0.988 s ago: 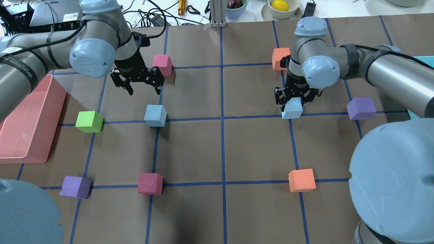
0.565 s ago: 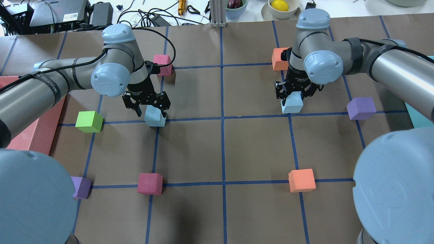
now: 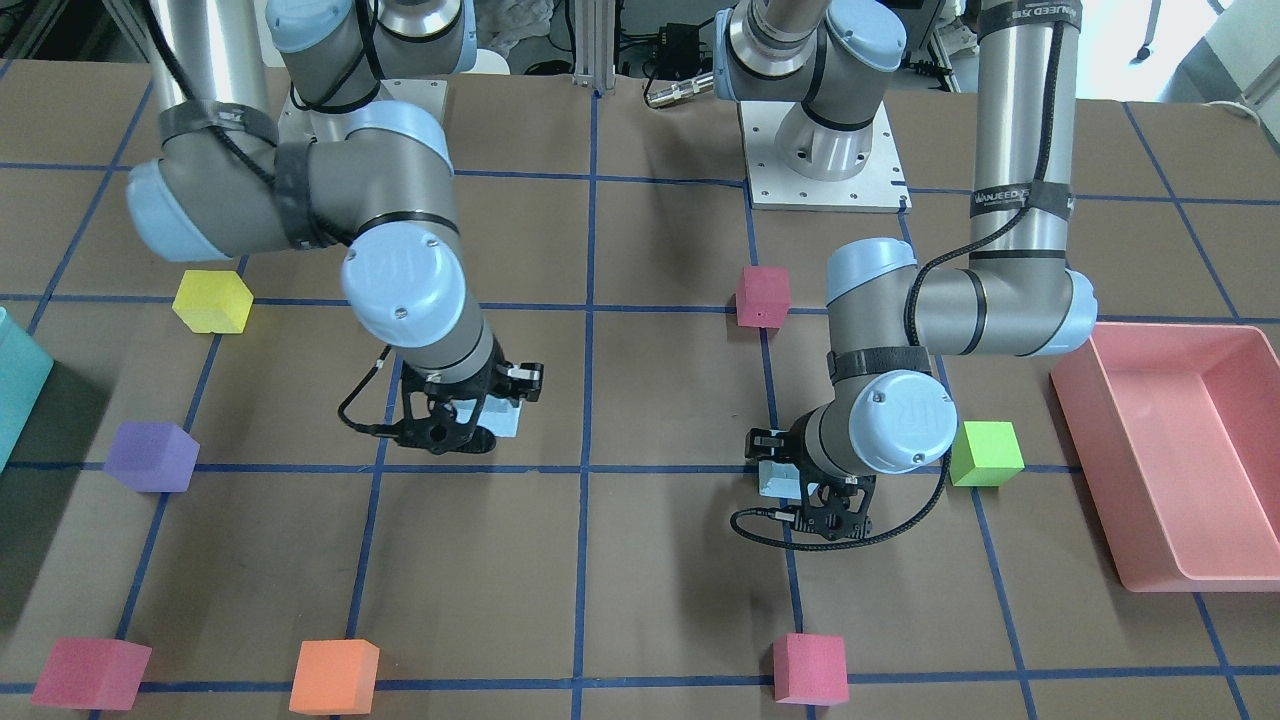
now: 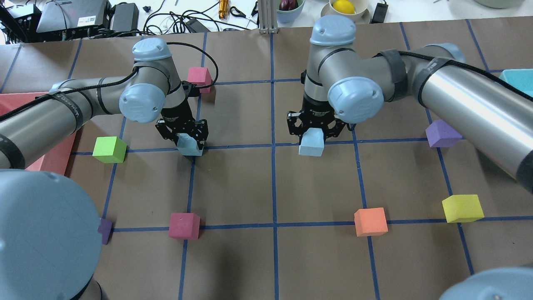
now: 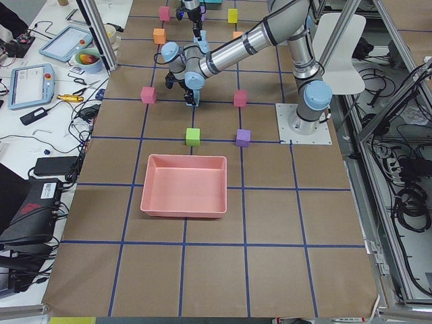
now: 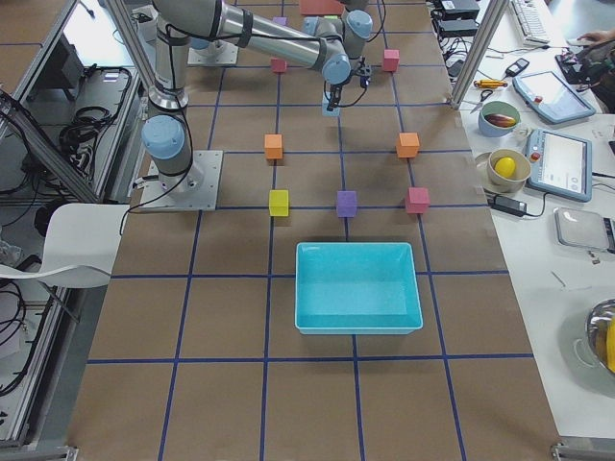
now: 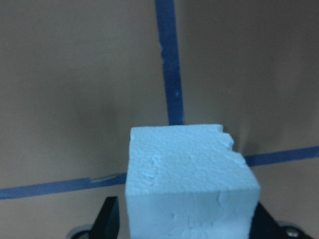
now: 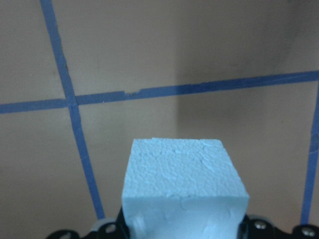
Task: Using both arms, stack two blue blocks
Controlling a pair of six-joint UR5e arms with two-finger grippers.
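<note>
R tool (image 4: 314, 134) took block (image 4: 311, 146) centreward; L tool (image 4: 188, 136) starts closing around 2nd block (image 4: 190, 147).

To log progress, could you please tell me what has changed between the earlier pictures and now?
The left claw came down and began closing around the left blue block. The right claw, holding the right blue block, carried it sideways towards the left one. The green cube and orange cube stayed put.
</note>
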